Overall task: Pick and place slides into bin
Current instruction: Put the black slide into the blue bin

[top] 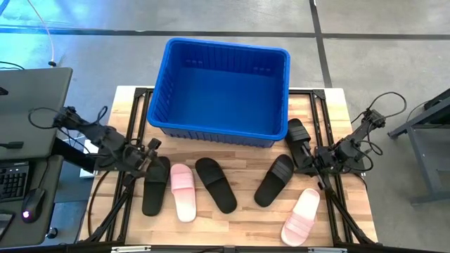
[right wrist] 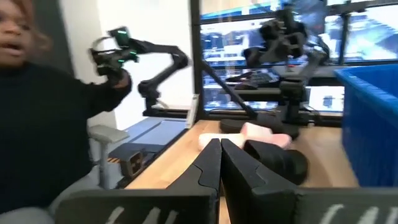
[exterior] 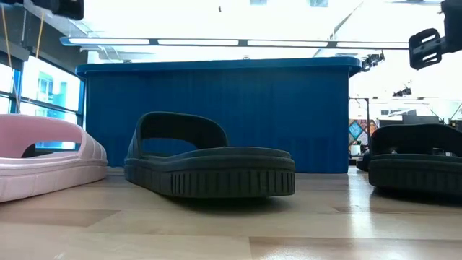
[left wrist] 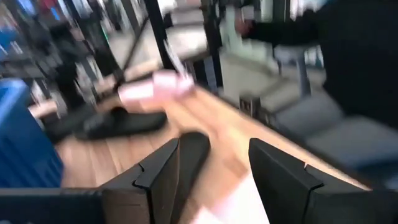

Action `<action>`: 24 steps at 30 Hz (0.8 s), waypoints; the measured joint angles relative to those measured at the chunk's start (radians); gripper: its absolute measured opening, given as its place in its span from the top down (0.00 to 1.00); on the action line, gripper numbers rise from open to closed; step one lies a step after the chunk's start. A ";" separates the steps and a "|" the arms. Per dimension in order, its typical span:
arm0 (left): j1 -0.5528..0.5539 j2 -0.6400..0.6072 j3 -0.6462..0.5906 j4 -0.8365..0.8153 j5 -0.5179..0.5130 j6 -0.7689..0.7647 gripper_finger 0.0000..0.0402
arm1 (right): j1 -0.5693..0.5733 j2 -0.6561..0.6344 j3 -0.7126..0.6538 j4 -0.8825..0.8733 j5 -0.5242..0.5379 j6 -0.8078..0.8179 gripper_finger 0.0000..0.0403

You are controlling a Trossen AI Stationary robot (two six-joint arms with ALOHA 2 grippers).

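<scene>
The blue bin stands at the table's far middle. Several slides lie sole-down on the wood in front of it: black ones, a pink one and another pink one; one more black slide lies by the bin's right end. My left gripper hovers open above the far end of the leftmost black slide. My right gripper is shut, raised beside the black slide at the right, holding nothing.
A person in dark clothes sits just beyond the table's near edge. A desk with a keyboard stands left of the table. In the low view the bin's wall rises behind the middle black slide.
</scene>
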 joint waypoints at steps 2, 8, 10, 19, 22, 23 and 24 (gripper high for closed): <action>-0.001 0.104 0.087 -0.101 0.001 0.002 0.55 | 0.000 0.000 0.000 -0.001 0.030 0.000 1.00; -0.001 0.418 0.311 -0.448 0.033 -0.014 0.55 | 0.000 0.000 0.000 -0.003 0.052 0.002 1.00; -0.001 0.504 0.353 -0.523 0.033 -0.058 0.55 | 0.000 0.000 0.000 -0.003 0.047 0.001 1.00; -0.098 0.806 0.378 -0.623 0.019 -0.257 0.55 | 0.000 0.000 0.000 -0.016 0.048 0.000 1.00; -0.151 0.876 0.378 -0.642 -0.048 -0.339 0.55 | 0.000 0.000 0.000 -0.019 0.048 0.000 1.00; -0.166 0.895 0.378 -0.650 -0.082 -0.367 0.55 | 0.000 0.000 0.000 -0.019 0.048 0.000 1.00; -0.182 0.914 0.378 -0.663 -0.120 -0.395 0.55 | 0.000 0.000 0.000 -0.019 0.048 0.000 1.00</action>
